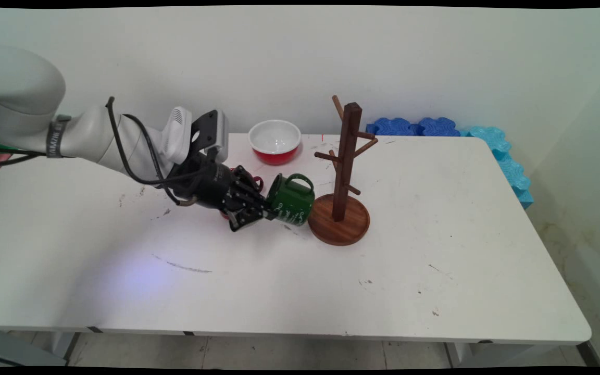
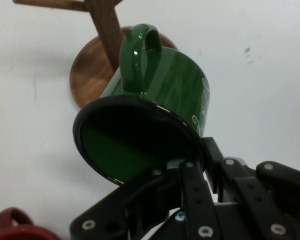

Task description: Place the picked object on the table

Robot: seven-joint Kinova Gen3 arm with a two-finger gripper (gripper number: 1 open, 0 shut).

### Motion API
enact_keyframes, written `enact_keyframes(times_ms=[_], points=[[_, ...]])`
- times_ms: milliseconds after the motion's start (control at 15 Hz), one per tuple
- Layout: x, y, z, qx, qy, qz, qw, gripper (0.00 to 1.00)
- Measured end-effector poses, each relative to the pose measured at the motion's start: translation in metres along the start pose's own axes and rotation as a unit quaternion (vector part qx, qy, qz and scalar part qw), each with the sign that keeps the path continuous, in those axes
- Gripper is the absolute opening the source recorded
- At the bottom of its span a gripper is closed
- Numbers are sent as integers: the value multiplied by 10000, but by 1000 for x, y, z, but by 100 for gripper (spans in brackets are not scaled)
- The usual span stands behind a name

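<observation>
We see the gripper (image 1: pixel 267 212) pinching the rim of a green mug (image 1: pixel 290 200), tipped on its side, just beside the wooden rack (image 1: pixel 342 172).

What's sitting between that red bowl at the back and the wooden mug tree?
Nothing: in the main view only bare, scuffed table separates the red bowl from the mug tree. The green mug lies nearer the camera.
</observation>
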Motion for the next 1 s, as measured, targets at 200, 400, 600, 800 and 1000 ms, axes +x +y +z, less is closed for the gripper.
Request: enact_keyframes(times_ms=[200,400,600,800,1000], points=[[0,2,-2,114,-182,219,9995,0],[1,7,-4,231,-389,499,9977,0],[2,11,-5,309,-545,735,9953,0],[3,17,-5,387,-731,1155,9899,0],[4,22,-5,439,-872,1691,9807,0]])
